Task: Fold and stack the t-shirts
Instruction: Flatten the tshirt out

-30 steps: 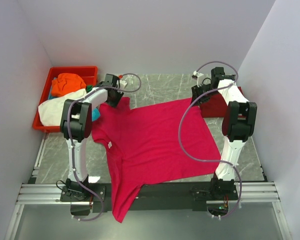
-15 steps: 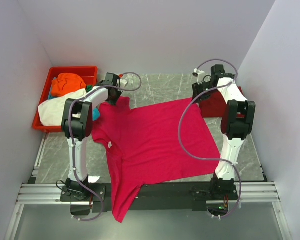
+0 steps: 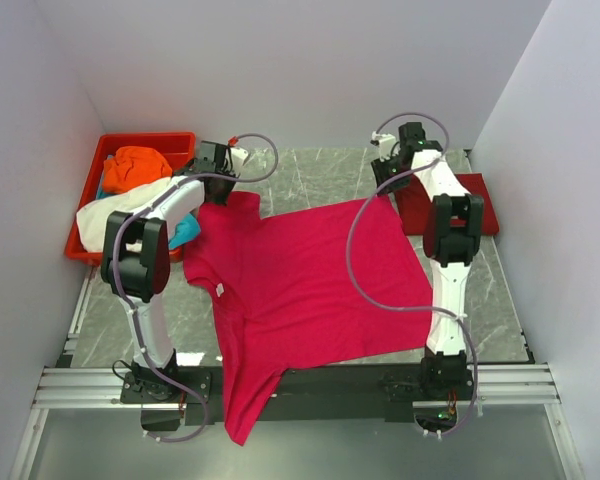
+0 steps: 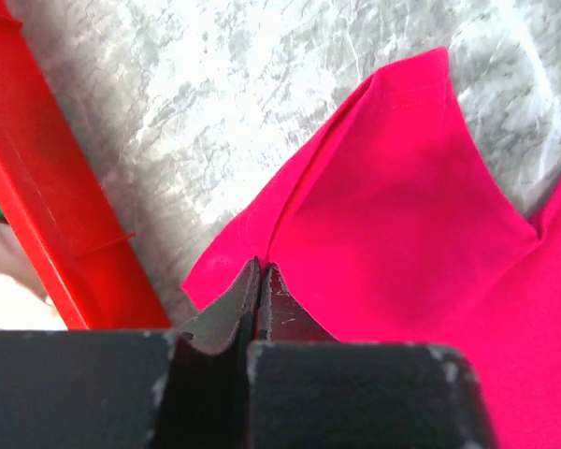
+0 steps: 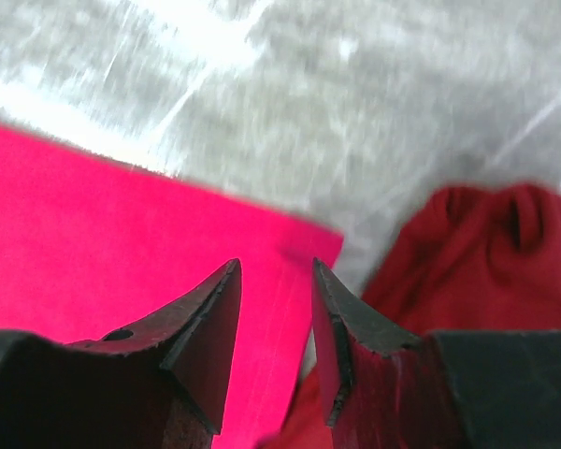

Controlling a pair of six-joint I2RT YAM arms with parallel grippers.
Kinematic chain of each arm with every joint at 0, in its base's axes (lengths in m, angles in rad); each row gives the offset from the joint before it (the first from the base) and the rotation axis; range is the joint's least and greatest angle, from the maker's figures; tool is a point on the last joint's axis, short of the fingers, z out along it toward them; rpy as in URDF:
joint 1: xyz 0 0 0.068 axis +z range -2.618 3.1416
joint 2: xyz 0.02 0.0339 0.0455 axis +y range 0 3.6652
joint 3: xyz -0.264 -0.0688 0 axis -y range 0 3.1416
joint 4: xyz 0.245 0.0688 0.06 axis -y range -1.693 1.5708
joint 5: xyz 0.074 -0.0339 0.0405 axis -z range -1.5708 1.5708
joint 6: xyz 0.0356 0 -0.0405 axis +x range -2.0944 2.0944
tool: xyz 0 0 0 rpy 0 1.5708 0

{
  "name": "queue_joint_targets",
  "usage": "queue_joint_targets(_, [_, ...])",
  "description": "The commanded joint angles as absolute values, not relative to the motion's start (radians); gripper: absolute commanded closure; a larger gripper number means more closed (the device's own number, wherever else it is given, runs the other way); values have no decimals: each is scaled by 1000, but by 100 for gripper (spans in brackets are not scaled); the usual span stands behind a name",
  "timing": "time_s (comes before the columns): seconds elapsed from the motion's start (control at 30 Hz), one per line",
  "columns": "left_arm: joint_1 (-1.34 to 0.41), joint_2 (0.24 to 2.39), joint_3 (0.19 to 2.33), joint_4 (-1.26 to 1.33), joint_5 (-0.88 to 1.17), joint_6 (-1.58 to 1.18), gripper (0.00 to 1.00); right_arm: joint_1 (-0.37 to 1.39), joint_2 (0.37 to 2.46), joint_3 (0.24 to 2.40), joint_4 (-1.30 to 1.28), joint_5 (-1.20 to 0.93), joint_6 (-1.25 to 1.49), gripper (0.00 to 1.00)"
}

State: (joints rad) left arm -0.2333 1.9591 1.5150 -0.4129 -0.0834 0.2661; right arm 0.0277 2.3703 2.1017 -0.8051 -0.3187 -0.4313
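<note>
- One pink-red shirt (image 3: 310,280) lies spread, unfolded, on the bench (image 3: 315,170); nothing's stacked.
- Left jaws pinched shut on its corner.
- Right jaws part-open, empty, above the other corner; darker red shirt (image 5: 467,253) beside them.

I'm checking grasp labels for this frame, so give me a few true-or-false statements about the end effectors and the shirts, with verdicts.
1. The left end effector is shut on the pink-red shirt at its edge. True.
2. The right end effector is clamped on cloth. False: it is open above the pink-red shirt's corner.
3. The orange shirt lies in the red tray. True.
4. The darker red shirt is in the tray. False: it lies on the table near the right end effector.
</note>
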Motion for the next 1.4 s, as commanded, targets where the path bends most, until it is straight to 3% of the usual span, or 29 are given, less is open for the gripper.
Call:
queue_joint_targets(0.0, [-233, 1936, 1526, -391, -54, 249, 100, 37, 2422, 2203, -802, -230, -408, 57])
queue_joint_targets(0.27, [-233, 1939, 1536, -396, -45, 247, 99, 37, 2473, 2261, -793, -146, -414, 58])
queue_joint_targets(0.83, [-233, 1944, 1532, -400, -41, 244, 99, 38, 2546, 2352, -937, -184, -466, 60])
queue_joint_targets(1.1, [-233, 1944, 1531, -400, -44, 245, 100, 38, 2542, 2332, -951, -196, -479, 66])
queue_joint_targets(1.37, [-233, 1945, 1529, -403, -51, 245, 100, 37, 2482, 2310, -900, -236, -439, 61])
